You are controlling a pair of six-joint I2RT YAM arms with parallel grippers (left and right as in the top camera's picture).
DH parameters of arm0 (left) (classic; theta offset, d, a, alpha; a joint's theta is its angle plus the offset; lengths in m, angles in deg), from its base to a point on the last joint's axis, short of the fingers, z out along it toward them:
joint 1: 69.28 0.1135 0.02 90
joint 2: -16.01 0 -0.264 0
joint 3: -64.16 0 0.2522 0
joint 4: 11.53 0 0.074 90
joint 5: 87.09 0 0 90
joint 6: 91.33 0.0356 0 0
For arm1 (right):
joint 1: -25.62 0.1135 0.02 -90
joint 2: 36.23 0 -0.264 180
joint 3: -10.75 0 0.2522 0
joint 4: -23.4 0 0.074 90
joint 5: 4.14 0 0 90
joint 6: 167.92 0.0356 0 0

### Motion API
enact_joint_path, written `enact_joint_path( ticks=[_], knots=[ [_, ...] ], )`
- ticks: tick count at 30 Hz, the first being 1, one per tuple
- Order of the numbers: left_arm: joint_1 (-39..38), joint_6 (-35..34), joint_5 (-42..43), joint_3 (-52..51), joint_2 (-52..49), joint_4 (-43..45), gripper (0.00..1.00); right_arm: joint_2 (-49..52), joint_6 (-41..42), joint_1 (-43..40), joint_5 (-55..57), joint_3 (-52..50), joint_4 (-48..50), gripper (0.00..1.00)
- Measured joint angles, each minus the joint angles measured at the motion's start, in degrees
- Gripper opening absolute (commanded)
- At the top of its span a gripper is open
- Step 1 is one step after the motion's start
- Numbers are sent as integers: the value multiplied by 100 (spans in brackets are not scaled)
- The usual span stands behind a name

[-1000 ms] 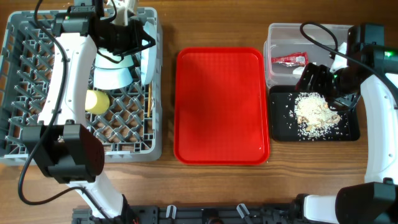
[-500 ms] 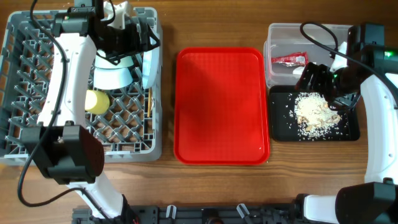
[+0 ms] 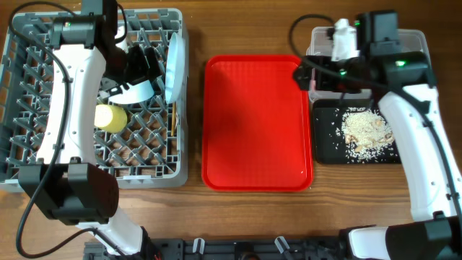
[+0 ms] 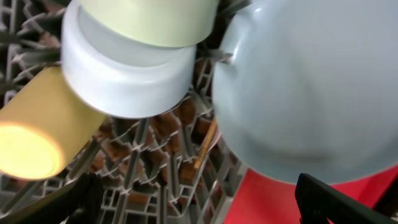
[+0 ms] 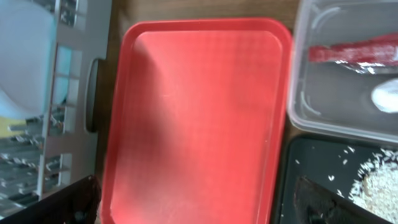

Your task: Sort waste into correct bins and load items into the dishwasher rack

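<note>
The grey dishwasher rack fills the left of the table. In it a pale-blue plate stands on edge, beside stacked bowls, a yellow cup and a thin chopstick. My left gripper hangs open over the bowls, holding nothing. My right gripper is open and bare at the left edge of the clear tub. The tub holds a red wrapper and a white scrap. Rice leftovers lie in the black tray.
A red serving tray lies between the rack and the two bins, with nothing on it. My right arm crosses above the clear tub and the black tray. Bare wooden table shows around all of them.
My left gripper has opened and drawn back from the rack's far edge toward the bowls. My right arm has swung from above the black tray to the clear tub's left edge.
</note>
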Motion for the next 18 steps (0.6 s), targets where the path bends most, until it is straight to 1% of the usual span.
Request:
enact_joint_path(
  ticks=[3, 7, 12, 15, 18],
  knots=[
    [0, -96, -173, 0, 0, -402, 100, 0, 7, 131, 146, 0, -227, 100],
    [0, -129, -323, 0, 0, -868, 100, 4, 98, 125, 273, 0, -820, 100],
    [0, -127, -411, 0, 9, -1235, 100, 7, 197, 125, 321, -2, -1325, 100],
    [-15, -125, -413, -11, 66, -1316, 100, -17, 221, 125, 341, -24, -1370, 100],
    [-37, -125, -411, -164, 282, -1241, 100, -299, 243, 125, 391, -330, -1169, 100]
  ],
)
